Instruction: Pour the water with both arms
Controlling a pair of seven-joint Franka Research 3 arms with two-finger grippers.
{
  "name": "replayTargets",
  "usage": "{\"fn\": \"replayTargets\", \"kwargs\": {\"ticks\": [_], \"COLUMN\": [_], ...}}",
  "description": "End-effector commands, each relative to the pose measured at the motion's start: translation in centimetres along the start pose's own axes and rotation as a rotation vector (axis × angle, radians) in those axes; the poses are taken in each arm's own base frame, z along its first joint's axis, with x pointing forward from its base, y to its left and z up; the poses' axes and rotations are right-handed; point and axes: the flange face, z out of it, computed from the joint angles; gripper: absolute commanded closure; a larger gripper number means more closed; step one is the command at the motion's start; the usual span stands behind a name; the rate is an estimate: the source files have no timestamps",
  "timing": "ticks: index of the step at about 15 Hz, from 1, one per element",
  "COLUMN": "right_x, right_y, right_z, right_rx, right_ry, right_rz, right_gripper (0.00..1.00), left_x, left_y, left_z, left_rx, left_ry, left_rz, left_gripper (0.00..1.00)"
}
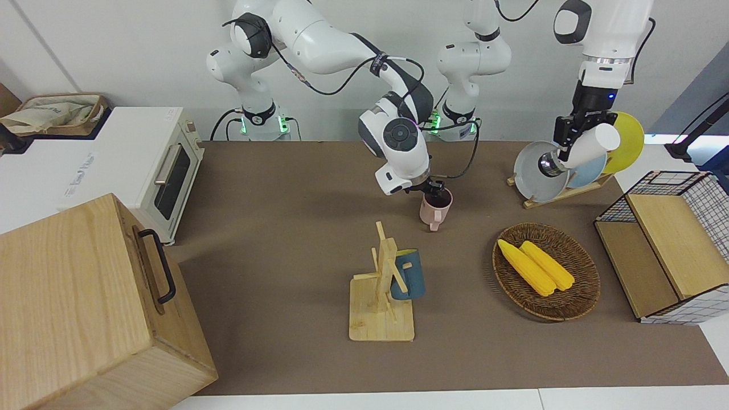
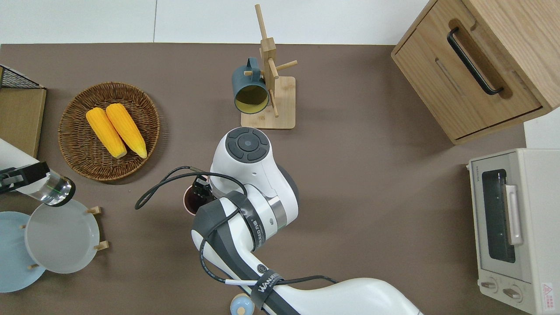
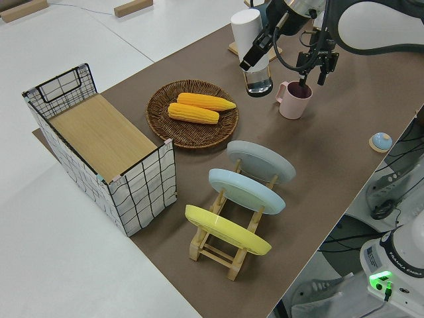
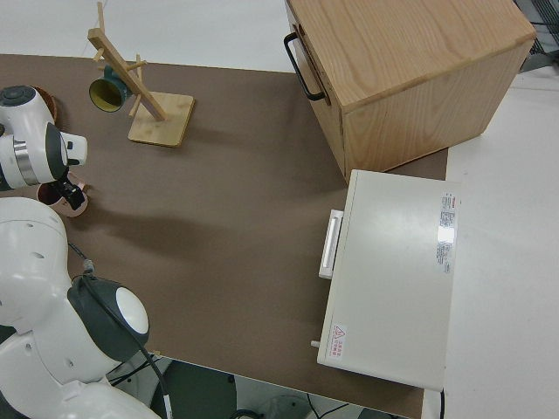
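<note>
Front: right gripper (image 1: 435, 187) is down at the pink mug (image 1: 436, 209) mid-table, one finger inside the rim, but it is opening, not clamped on the rim. Left gripper (image 1: 569, 143) is up in the air gripping a white bottle (image 1: 589, 147), tilted, clear end lowest. Overhead: mug (image 2: 191, 200) mostly hidden under the right arm, nearer the robots than the mug rack (image 2: 269, 94); bottle (image 2: 37, 181) sits over the table edge by the grey plate (image 2: 61, 236) and the corn basket (image 2: 109, 131). Left side: bottle (image 3: 252, 53) hangs apart from the mug (image 3: 293, 101), not over it; right gripper (image 3: 317, 63) fingers straddle the mug rim. Right side: gripper (image 4: 70, 194) at the mug (image 4: 54, 194), grip unclear here.
</note>
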Motion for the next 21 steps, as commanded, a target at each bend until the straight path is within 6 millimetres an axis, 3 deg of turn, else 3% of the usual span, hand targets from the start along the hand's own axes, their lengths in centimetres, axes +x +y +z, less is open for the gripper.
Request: {"fn": "replayTargets", "kwargs": {"ticks": [1,5,9,15,17,21], "right_x": [-1.3,-1.7,-0.5,1.7,3.3,4.9], "right_y": [0.7,2.2,6.6,14.0,18.6,25.2], "right_z": [-5.3,-10.9,-19.5,-28.5,-32.6,-37.6], "right_rx": [0.007,0.003,0.008,-0.057,-0.079,-0.136], "right_ry": [0.024,0.08,0.121,0.205,0.232,0.27], "right_rz": [-0.028,-0.038,-0.058,-0.18,-0.242,-0.343], "right_gripper": [0.015,0.013,0.013,0.013,0.013,0.013], "left_x": [-2.8,-4.4,-6.9,-9.7,-10.7,-12.5], "left_y": [1.1,4.2,7.8,12.5,14.1,16.0], "left_z": [-0.7,0.9,2.5,4.0,4.2,5.1], "left_rx": [0.017,0.01,0.008,-0.099,-0.136,-0.152], "left_ry": [0.04,0.0,-0.037,-0.102,-0.121,-0.153], "left_rz": [0.022,0.071,0.092,0.139,0.16,0.201], "left_gripper": [1.0,1.0,1.0,1.0,1.0,1.0]}}
